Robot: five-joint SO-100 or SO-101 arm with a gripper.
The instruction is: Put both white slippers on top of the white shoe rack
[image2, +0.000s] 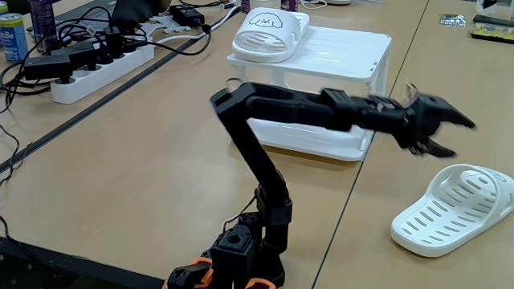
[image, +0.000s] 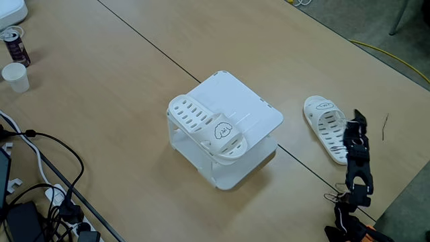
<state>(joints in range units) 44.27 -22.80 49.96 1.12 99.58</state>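
- Gripper (image2: 451, 135) state first: we see its two black fingers spread apart with nothing between them, hanging in the air at the end of the outstretched black arm (image2: 297, 106).
- Just below and beyond the gripper in a fixed view, one white slipper (image2: 455, 209) lies flat on the wooden table (image2: 161, 177), not touching the fingers; in a fixed view from above, the gripper (image: 355, 128) overlaps that slipper (image: 324, 121) at its heel end.
- Behind the gripper, toward the arm's far side, we find the white shoe rack (image2: 353, 60), its near edge close to the forearm but apart from it.
- On the rack's top panel, at the corner farthest from the gripper, sits the other white slipper (image2: 269, 34), its cartoon face visible; from above, that slipper (image: 208, 128) hangs slightly over the edge of the rack (image: 248, 101).
- Between rack and floor-lying slipper we see a strip of bare table, and the half of the top panel nearer the gripper is bare.
- Far from the gripper, a power strip (image2: 96, 68) and tangled cables (image2: 72, 44) crowd the table's edge.
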